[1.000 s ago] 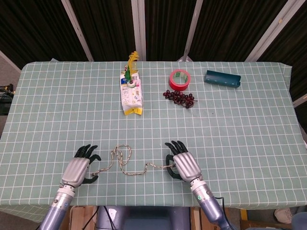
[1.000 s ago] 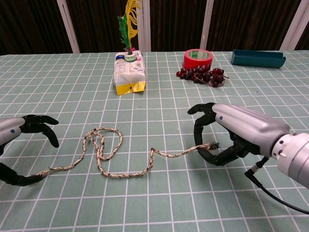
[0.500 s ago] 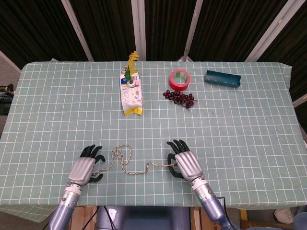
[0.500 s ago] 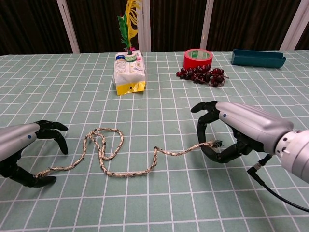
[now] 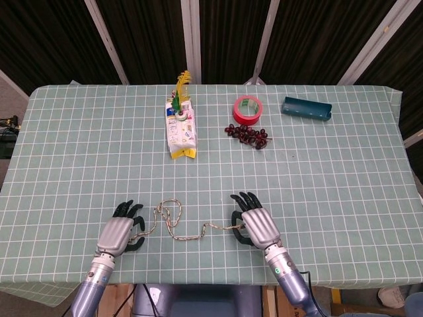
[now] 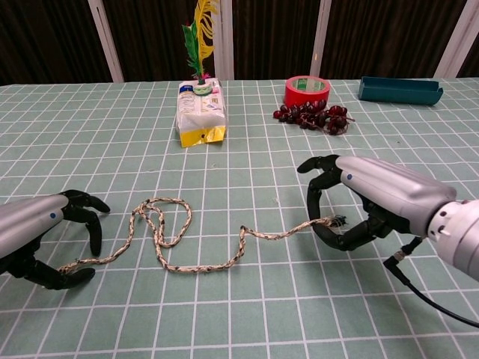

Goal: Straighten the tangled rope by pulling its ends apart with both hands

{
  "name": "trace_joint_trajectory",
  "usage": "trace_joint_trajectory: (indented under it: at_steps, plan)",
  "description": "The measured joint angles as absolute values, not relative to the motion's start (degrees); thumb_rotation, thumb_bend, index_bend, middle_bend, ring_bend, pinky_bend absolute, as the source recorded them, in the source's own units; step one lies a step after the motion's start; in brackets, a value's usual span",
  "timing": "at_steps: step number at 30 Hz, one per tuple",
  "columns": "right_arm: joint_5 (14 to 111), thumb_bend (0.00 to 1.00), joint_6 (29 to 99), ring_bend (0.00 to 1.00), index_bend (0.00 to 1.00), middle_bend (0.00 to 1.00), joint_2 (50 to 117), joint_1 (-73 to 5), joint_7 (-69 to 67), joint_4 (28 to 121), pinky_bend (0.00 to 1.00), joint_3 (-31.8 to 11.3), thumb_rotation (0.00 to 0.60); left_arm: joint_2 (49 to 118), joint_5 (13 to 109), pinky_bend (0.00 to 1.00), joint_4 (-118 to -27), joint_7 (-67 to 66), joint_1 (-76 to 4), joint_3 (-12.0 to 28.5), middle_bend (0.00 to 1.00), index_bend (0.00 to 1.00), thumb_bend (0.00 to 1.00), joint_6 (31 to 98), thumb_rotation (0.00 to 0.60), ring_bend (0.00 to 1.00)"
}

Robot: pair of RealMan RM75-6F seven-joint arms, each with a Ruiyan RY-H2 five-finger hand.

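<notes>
While each robot hand (image 6: 352, 209) grips a rope (image 6: 187, 239) end, snack packet (image 5: 180, 132), tape (image 5: 247, 109), grapes (image 5: 247, 135) well beyond.

On the far side of the green checked surface (image 5: 330, 172) I saw a snack packet (image 5: 180, 131) with a feathered shuttlecock (image 5: 181, 89) on top of it, red tape (image 5: 247, 109) just behind dark grapes (image 5: 248, 135), and a teal tray (image 5: 307, 109).

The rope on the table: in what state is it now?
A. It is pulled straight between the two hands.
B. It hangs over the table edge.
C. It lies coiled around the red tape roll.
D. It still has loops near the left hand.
D: the rope curls in loops close to the left hand, then runs to the right hand.
</notes>
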State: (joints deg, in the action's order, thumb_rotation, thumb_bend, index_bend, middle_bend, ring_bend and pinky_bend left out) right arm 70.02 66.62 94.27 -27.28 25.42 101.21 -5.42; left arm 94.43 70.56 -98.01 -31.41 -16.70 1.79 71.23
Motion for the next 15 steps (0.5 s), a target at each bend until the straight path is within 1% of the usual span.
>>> trace_joint_trajectory:
  at_steps: [12, 15]
  plan:
    - [69.8, 0.5, 66.8, 0.0, 0.64, 0.14, 94.0, -27.4, 25.6, 101.4, 0.0, -5.5, 0.6, 94.6, 69.4, 0.0, -97.7, -31.6, -16.9, 1.6, 0.15, 0.53, 0.38, 71.3, 0.6, 0.0]
    - [69.8, 0.5, 66.8, 0.0, 0.64, 0.14, 94.0, -27.4, 25.5, 101.4, 0.0, -5.4, 0.6, 94.8, 69.6, 0.0, -97.6, -31.4, -17.1, 1.6, 0.15, 0.54, 0.39, 71.3, 0.6, 0.0]
